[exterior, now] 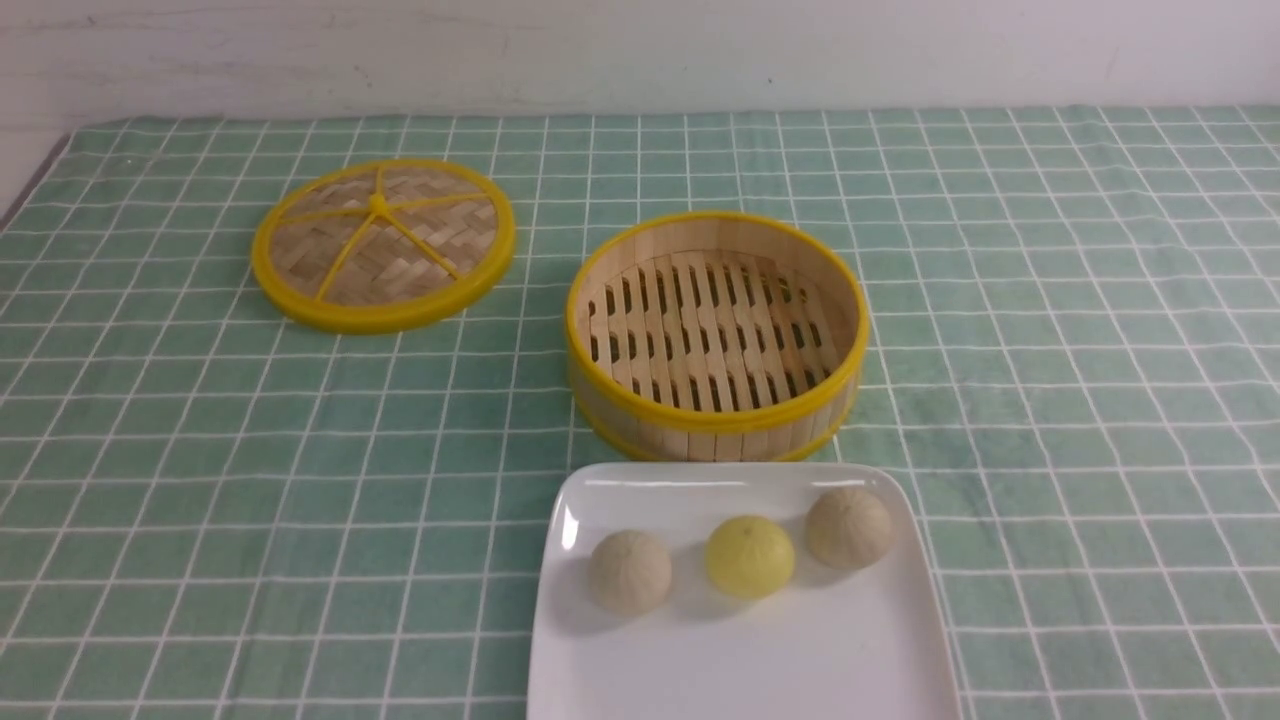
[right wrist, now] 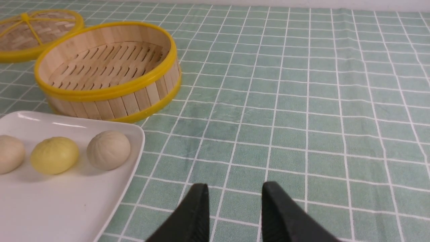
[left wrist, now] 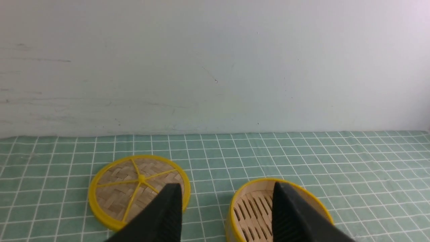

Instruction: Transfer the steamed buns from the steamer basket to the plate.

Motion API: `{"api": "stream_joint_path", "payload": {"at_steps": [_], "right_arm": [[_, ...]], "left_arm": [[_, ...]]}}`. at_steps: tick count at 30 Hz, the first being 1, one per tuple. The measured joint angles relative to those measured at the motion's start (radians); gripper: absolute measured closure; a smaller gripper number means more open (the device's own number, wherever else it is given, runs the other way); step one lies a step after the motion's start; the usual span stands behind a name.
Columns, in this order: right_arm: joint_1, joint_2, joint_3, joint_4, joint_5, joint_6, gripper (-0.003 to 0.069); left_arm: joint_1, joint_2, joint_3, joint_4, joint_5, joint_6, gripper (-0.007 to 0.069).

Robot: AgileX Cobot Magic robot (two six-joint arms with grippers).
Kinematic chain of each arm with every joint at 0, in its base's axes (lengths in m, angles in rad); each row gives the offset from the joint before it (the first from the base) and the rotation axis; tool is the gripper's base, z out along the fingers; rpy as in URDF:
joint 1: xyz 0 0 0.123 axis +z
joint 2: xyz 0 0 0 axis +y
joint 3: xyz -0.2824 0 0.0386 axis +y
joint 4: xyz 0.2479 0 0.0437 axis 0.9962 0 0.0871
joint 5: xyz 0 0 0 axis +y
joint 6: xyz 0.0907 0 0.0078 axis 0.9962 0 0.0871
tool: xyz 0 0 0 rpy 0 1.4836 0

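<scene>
Three steamed buns lie in a row on the white plate at the table's near edge: a beige one, a yellow one and another beige one. Just behind the plate stands the steamer basket, with only its slatted floor showing inside. The same yellow bun, plate and basket show in the right wrist view. My left gripper hangs open with nothing in it, well back from the basket. My right gripper is open and holds nothing, above the cloth to the right of the plate. Neither arm shows in the front view.
The woven yellow-rimmed lid lies flat on the green checked cloth, behind and left of the basket. A white wall closes the table's far edge.
</scene>
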Motion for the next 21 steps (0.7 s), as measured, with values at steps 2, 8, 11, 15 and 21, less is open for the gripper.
{"api": "stream_joint_path", "payload": {"at_steps": [2,8,11,15,21], "right_arm": [[0.000,0.000,0.000,0.000,0.000,0.000,0.0416],[0.000,0.000,0.000,0.000,0.000,0.000,0.0416],[0.000,0.000,0.000,0.000,0.000,0.000,0.0416],[0.000,0.000,0.000,0.000,0.000,0.000,0.0416],[0.000,0.000,0.000,0.000,0.000,0.000,0.0416]], "left_arm": [[0.001,0.002,0.020,0.022,-0.003,0.000,0.0238],[0.134,0.014,0.217,0.024,-0.073,0.002,0.0238],[0.304,0.009,0.460,-0.045,-0.168,0.004,0.0238],[0.483,-0.044,0.761,-0.095,-0.335,0.004,0.0238],[0.569,-0.280,1.158,-0.083,-0.685,0.057,0.0238]]}}
